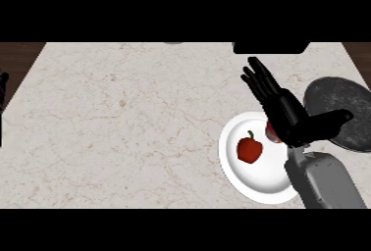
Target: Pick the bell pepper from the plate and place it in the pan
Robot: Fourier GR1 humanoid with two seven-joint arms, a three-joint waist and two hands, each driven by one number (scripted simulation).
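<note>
A red bell pepper (250,149) with a green stem lies on a white plate (255,181) at the counter's right. My right hand (288,115) hovers over the plate's upper right part, fingers straight and pointing away, thumb spread toward the pan; it is open and holds nothing. A small red thing (273,133) shows partly under the palm on the plate. The dark round pan (339,105) sits right of the plate, partly behind the thumb. My left hand (3,90) shows only as a dark sliver at the left edge.
The pale marble counter (130,122) stretches left of the plate. A black object (270,47) sits at the counter's far edge above my right hand. Dark wood shows past the counter's top corners.
</note>
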